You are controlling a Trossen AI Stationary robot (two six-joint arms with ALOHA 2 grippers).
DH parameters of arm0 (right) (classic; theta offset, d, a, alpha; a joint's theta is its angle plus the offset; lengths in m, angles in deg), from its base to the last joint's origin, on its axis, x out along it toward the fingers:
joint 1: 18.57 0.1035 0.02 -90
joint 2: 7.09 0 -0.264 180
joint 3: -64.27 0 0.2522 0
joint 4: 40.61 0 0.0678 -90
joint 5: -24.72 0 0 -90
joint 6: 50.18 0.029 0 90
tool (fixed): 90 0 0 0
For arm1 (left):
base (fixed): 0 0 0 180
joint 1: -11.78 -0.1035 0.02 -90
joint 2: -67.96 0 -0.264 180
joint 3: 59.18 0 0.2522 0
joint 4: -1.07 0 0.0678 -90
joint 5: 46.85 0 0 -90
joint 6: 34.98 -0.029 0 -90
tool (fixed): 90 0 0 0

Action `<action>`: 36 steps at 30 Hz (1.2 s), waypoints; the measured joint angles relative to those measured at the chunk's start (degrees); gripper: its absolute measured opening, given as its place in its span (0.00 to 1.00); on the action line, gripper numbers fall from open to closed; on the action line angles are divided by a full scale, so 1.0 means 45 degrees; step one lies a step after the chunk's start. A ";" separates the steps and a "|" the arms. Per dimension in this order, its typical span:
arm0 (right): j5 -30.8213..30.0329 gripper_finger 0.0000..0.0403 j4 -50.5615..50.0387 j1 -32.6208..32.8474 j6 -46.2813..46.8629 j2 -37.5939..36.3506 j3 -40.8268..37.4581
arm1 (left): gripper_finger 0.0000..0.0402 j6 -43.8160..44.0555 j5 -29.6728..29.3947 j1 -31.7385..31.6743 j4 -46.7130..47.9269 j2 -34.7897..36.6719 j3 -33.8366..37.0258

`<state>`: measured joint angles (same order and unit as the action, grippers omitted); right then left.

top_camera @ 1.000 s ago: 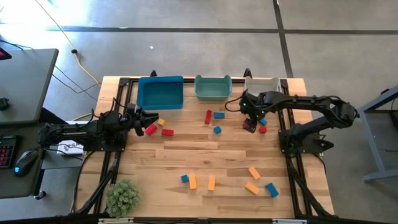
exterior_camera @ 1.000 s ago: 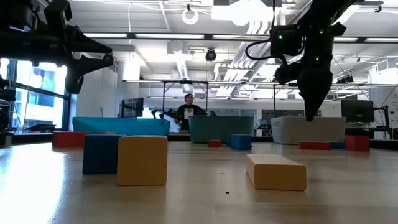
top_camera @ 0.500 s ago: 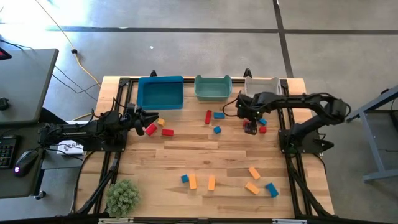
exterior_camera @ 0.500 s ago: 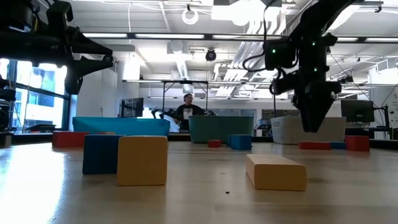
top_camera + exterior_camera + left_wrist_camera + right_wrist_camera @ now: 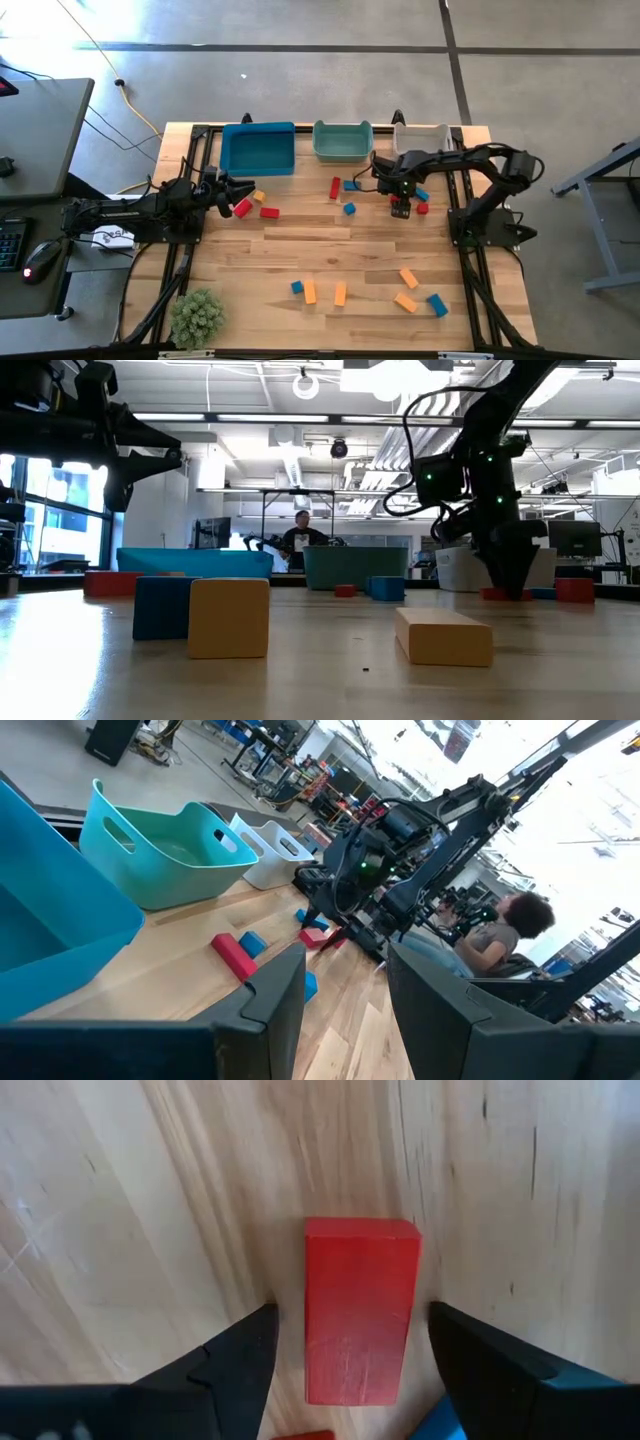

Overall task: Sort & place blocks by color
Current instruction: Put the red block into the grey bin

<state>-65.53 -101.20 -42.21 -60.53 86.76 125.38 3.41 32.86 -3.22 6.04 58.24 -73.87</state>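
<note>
One red block [image 5: 359, 1312], a flat rectangular bar, lies on the surface between the right gripper's [image 5: 350, 1342] spread jaws, untouched.

A grey concrete floor [image 5: 300, 80] crossed by dark seams surrounds the wooden counter [image 5: 330, 250]. A dark desk [image 5: 40, 130] stands at one side. Ceiling strip lights [image 5: 250, 417] glow overhead, a window [image 5: 40, 510] brightens one wall, and a person [image 5: 302, 535] sits beyond.
</note>
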 joint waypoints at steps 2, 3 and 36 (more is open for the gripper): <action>0.0008 0.54 -0.0004 0.0000 0.0000 0.0009 -0.0005 | 0.33 -0.0005 0.0000 -0.0001 0.0024 0.0002 0.0000; 0.0013 0.51 -0.0004 0.0000 0.0004 0.0009 -0.0005 | 0.33 -0.0005 0.0000 0.0000 0.0055 0.0002 0.0000; -0.2299 0.26 -0.4034 -0.0399 0.2341 0.0076 0.5822 | 0.33 -0.0005 0.0088 0.0000 0.0296 0.0002 -0.0005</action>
<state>-75.87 -119.36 -44.01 -49.99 87.10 151.58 3.39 33.26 -3.22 7.37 58.25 -73.89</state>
